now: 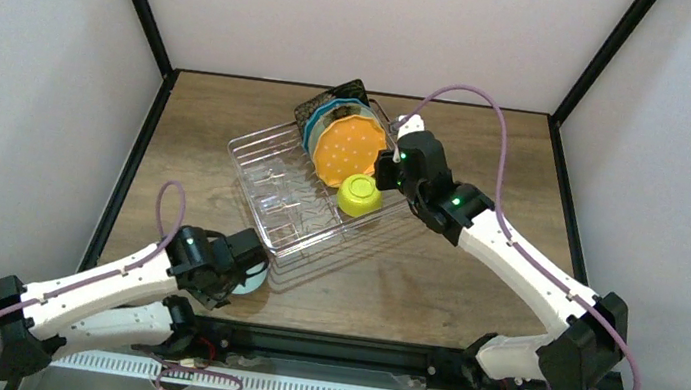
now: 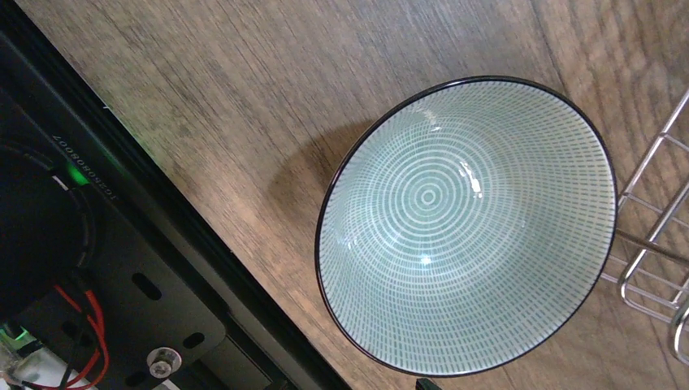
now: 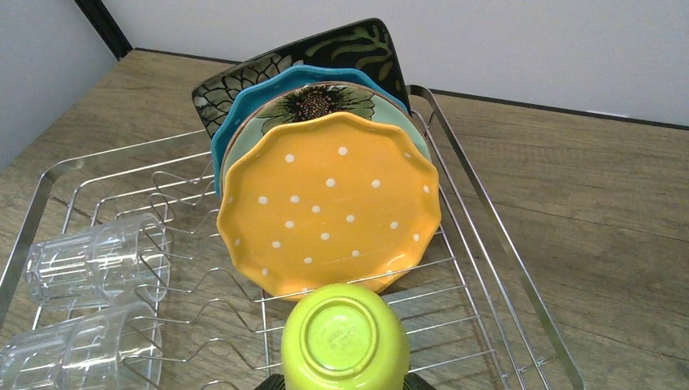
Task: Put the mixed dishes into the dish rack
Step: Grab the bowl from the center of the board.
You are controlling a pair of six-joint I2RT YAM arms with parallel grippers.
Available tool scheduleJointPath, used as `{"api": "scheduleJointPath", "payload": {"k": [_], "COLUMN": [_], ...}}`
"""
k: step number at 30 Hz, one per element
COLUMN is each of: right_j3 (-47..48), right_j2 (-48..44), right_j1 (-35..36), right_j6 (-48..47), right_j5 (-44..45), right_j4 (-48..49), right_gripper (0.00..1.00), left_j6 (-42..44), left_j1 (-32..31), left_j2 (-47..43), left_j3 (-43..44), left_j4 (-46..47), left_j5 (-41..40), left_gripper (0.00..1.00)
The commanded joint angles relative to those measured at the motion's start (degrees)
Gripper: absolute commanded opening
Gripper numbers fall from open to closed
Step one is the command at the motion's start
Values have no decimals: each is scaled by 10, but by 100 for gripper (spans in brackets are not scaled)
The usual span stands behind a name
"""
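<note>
Beside the dish rack (image 1: 301, 235), the left wrist view alone shows a black-rimmed mint bowl (image 2: 463, 223) whole on the worktop (image 2: 244, 97) below the bent left pincer (image 1: 251, 271), while the outstretched right pincer (image 1: 387, 172) hangs by the upturned yellow-green bowl (image 3: 344, 337) at that rack's rim; neither pincer's opening is discernible.

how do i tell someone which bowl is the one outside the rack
Find the silvery wire dish rack in the middle of the wooden table. Just off its near-left corner, on bare wood, sits the lone bowl. Its pale green inside has fine dashed rings and a thin black rim, unlike the plain yellow-green bowl by the plates.
</note>
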Motion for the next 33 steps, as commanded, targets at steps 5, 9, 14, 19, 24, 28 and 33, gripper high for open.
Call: {"api": "scheduleJointPath", "payload": {"k": [5,9,14,19,24,28,33], "right_j3": [-10,-13,-11,-8,-7,-6,-5], "right_j2": [9,10,14,16,17,17,13], "right_j1": [3,3,2,3,3,2,3], "right_j6": [-1,-1,-2,-4,-6,-7,-7], "right_j5": [-4,-7,-8,-7,-2,3,6], "right_j4": [13,15,13,11,7,4,-2], "right_gripper": [83,83,83,83,83,83,83], "left_j6": [8,2,-2,-8,-21,-28,-31], "left_j1": [0,1,1,0,1,1,1], "left_j2": [9,10,21,47,67,71,80], "left_j3": [3,-9,-34,-48,-69,-98,-121], "left_j4": [-11,-9,26,61,100,145,170], "left_j5": [15,3,-11,-33,-60,-68,-82], "left_gripper": [90,90,90,90,89,80,62]}}
